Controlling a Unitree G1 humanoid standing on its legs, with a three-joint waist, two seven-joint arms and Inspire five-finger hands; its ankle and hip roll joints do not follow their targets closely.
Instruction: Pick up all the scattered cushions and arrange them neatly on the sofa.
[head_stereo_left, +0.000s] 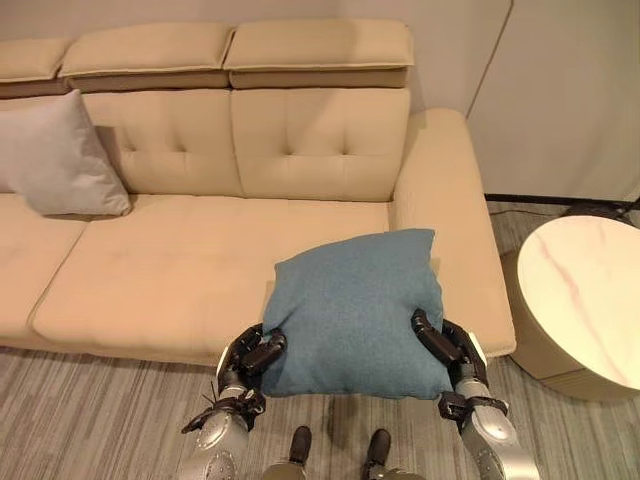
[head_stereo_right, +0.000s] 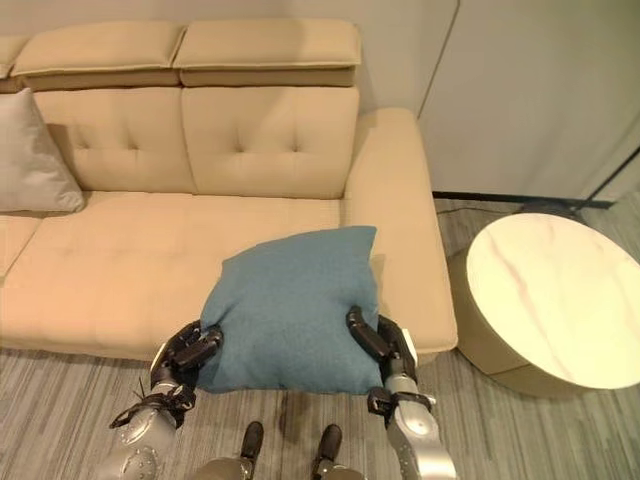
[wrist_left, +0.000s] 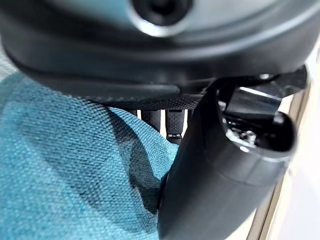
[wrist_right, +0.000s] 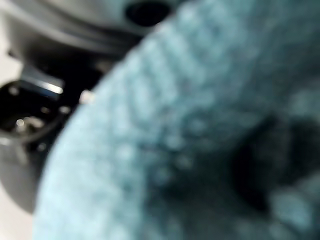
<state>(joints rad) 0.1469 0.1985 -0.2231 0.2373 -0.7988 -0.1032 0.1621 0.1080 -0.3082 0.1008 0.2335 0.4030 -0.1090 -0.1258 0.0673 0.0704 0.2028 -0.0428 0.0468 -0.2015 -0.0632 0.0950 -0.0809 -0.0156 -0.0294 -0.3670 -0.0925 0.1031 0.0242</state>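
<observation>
Sofa (head_stereo_left: 180, 270): we see a beige tufted sofa with raised headrests and a broad armrest at its right end.
Grey cushion (head_stereo_left: 55, 155): we see it on the seat at the left, leaning against the backrest.
Blue cushion (head_stereo_left: 355, 310): we see it over the seat's front right edge; we cannot tell whether it rests on the seat.
Floor (head_stereo_left: 90, 420): grey striped floor; a round marble-topped desk (head_stereo_left: 590, 295) stands on it, right of the armrest.

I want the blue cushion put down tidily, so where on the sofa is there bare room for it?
The sofa seat is bare between the grey cushion at its left and the right armrest. The blue cushion, pinched by the left hand and right hand, hangs over the front right edge. Only the grey cushion's corner is crowded.
</observation>
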